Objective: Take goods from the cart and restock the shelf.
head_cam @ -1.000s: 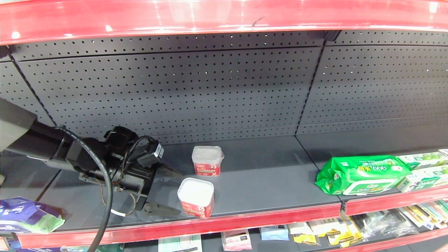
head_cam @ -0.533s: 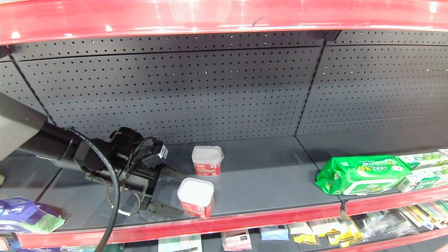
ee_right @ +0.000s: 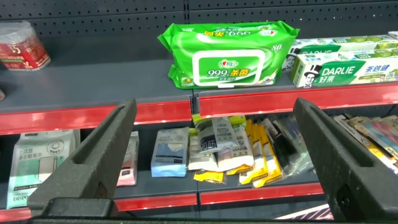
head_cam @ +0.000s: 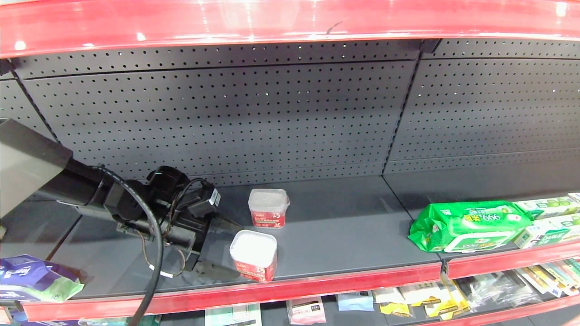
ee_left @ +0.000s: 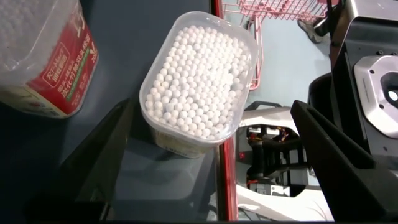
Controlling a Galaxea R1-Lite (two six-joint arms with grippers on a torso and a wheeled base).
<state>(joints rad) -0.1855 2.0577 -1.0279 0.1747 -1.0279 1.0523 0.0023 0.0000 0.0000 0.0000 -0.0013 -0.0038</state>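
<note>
L gripper point(head_cam: 236, 249) near level over shelf point(head_cam: 344, 226), fingers spread (wide), front swab tub point(head_cam: 254, 253) at tips.

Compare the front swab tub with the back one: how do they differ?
The front tub stands by the shelf's red lip; the back tub stands deeper in. The front tub sits just ahead of the open left gripper; the back tub is clear of it. Both are upright, red-labelled and filled with white swabs.
</note>
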